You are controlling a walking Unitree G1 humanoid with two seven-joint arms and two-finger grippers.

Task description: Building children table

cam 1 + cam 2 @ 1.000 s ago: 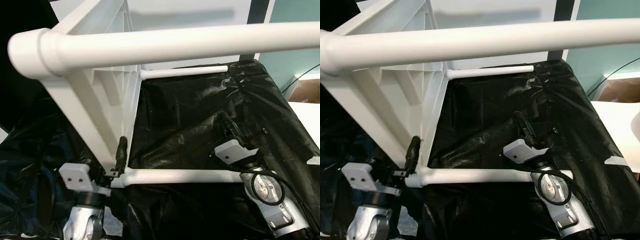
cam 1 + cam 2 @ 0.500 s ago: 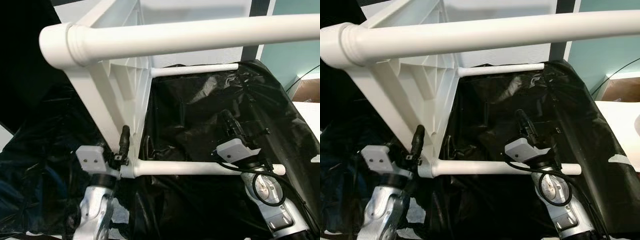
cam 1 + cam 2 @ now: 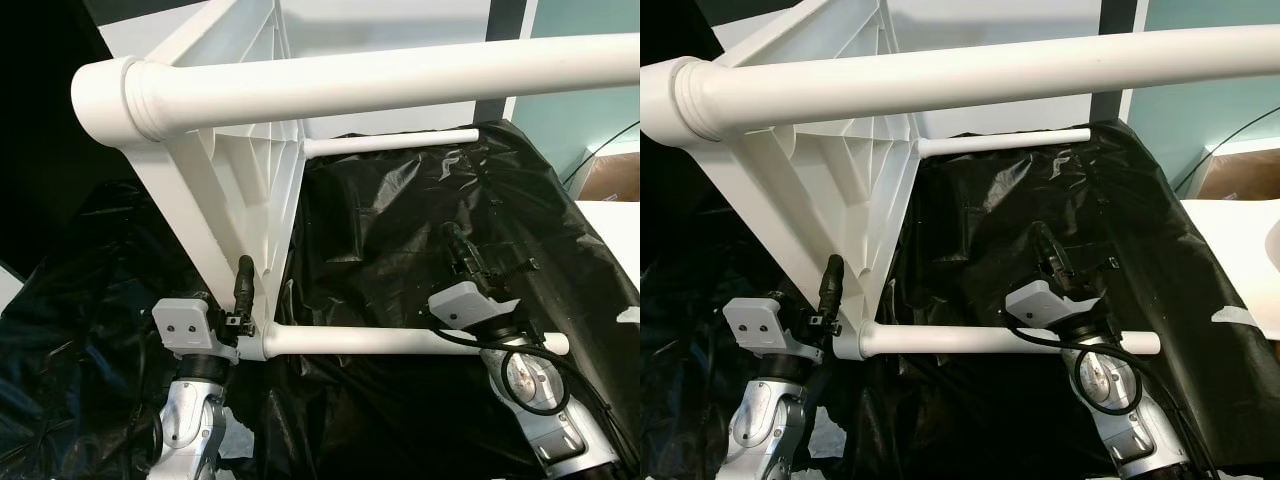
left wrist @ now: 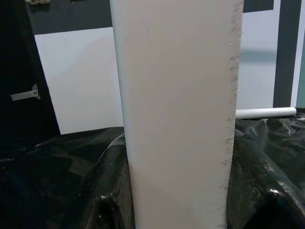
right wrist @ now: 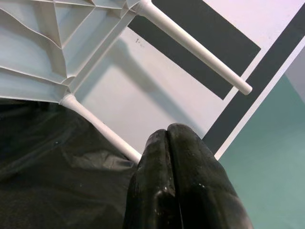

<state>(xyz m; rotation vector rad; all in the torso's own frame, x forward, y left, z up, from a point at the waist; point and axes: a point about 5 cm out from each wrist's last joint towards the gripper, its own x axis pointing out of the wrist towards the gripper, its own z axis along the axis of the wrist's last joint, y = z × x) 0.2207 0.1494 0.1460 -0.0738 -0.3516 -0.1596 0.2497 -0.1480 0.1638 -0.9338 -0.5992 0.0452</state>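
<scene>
A white plastic children's table [image 3: 235,190] lies tipped on its side on a surface draped in black sheeting [image 3: 400,230]. Its round white legs stick out to the right: one near and high [image 3: 400,85], one low [image 3: 400,342], one far back [image 3: 390,143]. My left gripper [image 3: 243,292] is shut on the tabletop's edge beside the low leg's socket; that white edge [image 4: 176,119] stands between its fingers. My right gripper [image 3: 457,242] hovers just above the low leg with its fingers [image 5: 167,157] pressed together on nothing.
A white wall panel with dark stripes [image 5: 200,43] stands behind the sheeting. To the right are a teal wall [image 3: 570,110], a cardboard box [image 3: 612,180], a cable and a white surface [image 3: 612,235]. The near leg crosses the whole view at head height.
The table has swung to the right with my left gripper holding it, and the low leg's free end now shows past my right wrist. The right gripper has barely moved.
</scene>
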